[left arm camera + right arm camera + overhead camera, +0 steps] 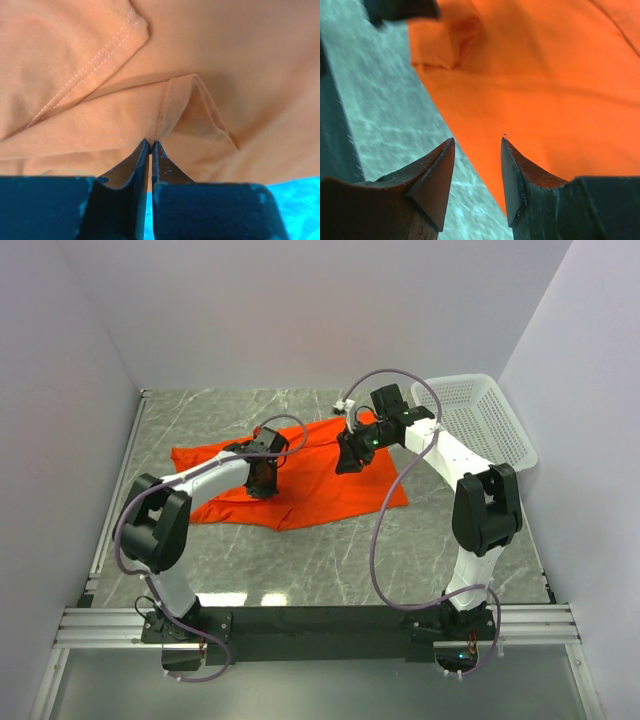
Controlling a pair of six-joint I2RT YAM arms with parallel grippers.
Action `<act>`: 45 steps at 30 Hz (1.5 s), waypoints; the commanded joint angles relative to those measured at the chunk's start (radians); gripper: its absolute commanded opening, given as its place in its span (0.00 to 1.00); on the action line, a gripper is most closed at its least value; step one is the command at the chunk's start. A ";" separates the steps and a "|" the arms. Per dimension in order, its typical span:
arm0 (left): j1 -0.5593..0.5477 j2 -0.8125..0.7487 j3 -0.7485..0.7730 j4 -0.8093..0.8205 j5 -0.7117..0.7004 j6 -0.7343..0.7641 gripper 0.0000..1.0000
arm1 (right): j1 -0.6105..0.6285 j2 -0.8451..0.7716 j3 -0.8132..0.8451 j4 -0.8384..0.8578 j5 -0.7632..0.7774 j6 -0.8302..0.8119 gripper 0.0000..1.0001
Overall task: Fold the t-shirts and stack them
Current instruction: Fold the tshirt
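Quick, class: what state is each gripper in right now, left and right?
Left gripper: closed, pinching a fold of the orange t-shirt.
Right gripper: open, holding nothing, over the shirt's edge.

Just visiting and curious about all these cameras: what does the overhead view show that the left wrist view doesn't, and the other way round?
Only the overhead view: the right gripper open above the cloth, the white basket at the back right, the marble table, and the shirt's whole outline. Only the left wrist view: a stitched hem and a raised fold pinched at the nearly touching fingertips. Both: the orange-red t-shirt and the left gripper down on it.
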 commanded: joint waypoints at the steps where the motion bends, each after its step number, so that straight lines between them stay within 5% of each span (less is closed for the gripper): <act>1: -0.004 -0.104 0.021 -0.003 0.042 0.014 0.08 | -0.011 -0.046 -0.003 -0.098 0.078 -0.174 0.49; 10: -0.003 -0.169 -0.028 0.032 0.144 0.023 0.05 | -0.080 -0.317 -0.427 -0.046 0.323 -0.741 0.53; 15: -0.001 -0.180 -0.031 0.040 0.168 0.027 0.04 | -0.155 -0.324 -0.481 -0.071 0.377 -0.902 0.53; 33: 0.051 -0.296 -0.088 0.029 0.222 0.030 0.03 | -0.158 -0.141 -0.439 -0.031 0.445 -0.889 0.47; 39: 0.080 -0.333 -0.106 0.024 0.236 0.029 0.03 | -0.158 -0.114 -0.431 -0.011 0.454 -0.861 0.36; 45: 0.120 -0.399 -0.134 0.010 0.268 0.030 0.03 | -0.167 -0.146 -0.458 0.024 0.452 -0.849 0.14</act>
